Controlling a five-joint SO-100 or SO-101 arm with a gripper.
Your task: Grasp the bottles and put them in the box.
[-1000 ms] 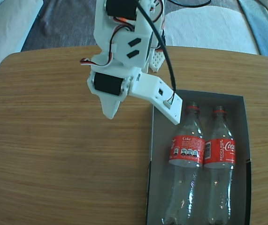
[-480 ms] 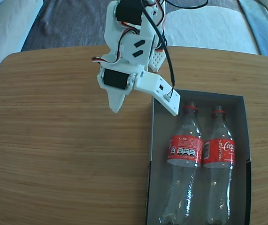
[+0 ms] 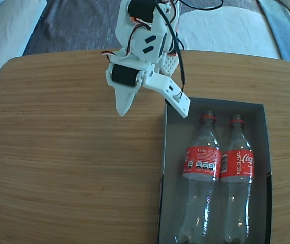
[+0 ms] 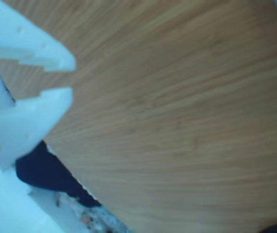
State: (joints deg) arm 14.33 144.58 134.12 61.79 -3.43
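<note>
— Where are the bottles right now?

— Both bottles lie in the box [image 3: 264,137], side by side and touching, caps toward the far wall in the fixed view. The left bottle [image 3: 200,173] shows its small print; the right bottle [image 3: 236,175] shows the white script on its red label. The box sits on the right part of the wooden table [image 3: 68,162].

— And your gripper?

— My gripper [image 3: 126,109] hangs over bare table, just left of the box's far left corner, apart from the box and the bottles. It holds nothing. In the wrist view the two white fingertips [image 4: 56,53] sit close with only a thin gap between them, so I'd call the jaws very nearly together, with only wood grain beyond them

— Anything touching the box?

— Not that I can see; my white camera mount [image 3: 172,94] overlaps its corner in the fixed view, but I can't tell any contact
</note>
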